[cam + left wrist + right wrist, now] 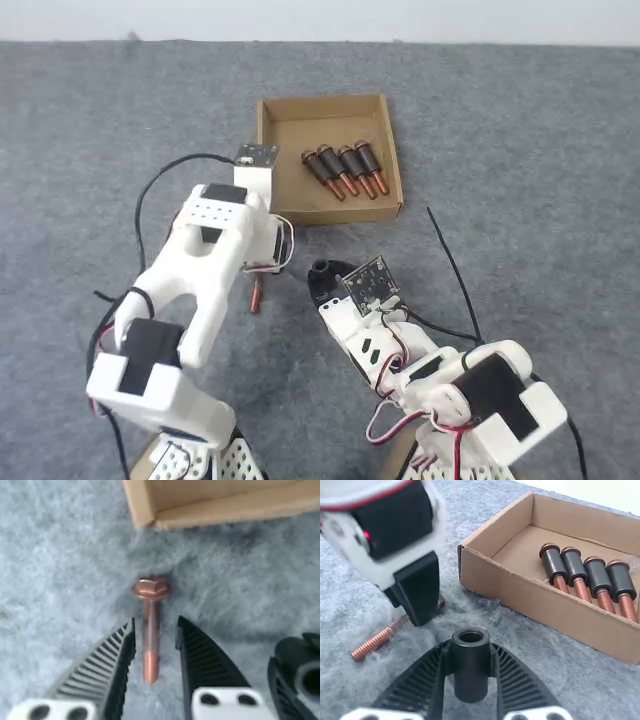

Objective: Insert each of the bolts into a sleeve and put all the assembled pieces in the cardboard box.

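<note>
Sleeve (470, 667) clamped in right jaws; left jaws open astride bolt (149, 630) beside cardboard box (545, 612).

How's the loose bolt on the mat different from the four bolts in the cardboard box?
The loose bolt is bare; each of the four boxed bolts wears a black sleeve. The loose bolt lies on the grey mat inside the open left claw; the boxed bolts lie side by side in the cardboard box. All are copper-coloured and threaded.
</note>
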Tool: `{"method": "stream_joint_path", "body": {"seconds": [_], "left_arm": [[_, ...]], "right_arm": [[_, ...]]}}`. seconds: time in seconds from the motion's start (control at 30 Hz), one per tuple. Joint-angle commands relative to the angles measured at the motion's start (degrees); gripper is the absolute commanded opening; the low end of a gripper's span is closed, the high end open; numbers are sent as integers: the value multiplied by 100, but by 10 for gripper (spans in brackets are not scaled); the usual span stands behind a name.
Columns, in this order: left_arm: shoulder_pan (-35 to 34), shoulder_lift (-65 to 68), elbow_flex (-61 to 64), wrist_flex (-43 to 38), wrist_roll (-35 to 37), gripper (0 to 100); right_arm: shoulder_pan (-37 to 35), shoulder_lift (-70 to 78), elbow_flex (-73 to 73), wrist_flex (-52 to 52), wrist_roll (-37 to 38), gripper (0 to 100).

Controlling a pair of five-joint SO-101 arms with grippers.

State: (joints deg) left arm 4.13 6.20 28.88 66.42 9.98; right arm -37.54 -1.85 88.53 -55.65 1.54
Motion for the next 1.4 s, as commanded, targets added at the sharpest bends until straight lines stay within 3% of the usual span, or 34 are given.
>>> {"method": "stream_joint_path", "body": {"seconds": [0.0,0.37,0.5,0.7,0.97,1.17,1.37], "left_arm": [[0,-281,40,-229,-53,123],[-149,1029,-1033,167,-44,122],[-114,1187,-1068,149,-53,27],[-123,1143,-1051,316,-79,11],[-527,448,-1059,492,-747,11],[-1081,-211,-620,-571,-730,12],[-1090,-862,-57,-1354,-730,12]], "right_arm": [[101,-286,-167,22,79,6],[101,-295,-167,22,79,6],[101,-295,-167,22,70,6],[101,-303,-167,22,70,6],[101,-303,-167,22,70,6],[101,-295,-167,22,62,6],[101,-286,-167,-4,62,6]]}}
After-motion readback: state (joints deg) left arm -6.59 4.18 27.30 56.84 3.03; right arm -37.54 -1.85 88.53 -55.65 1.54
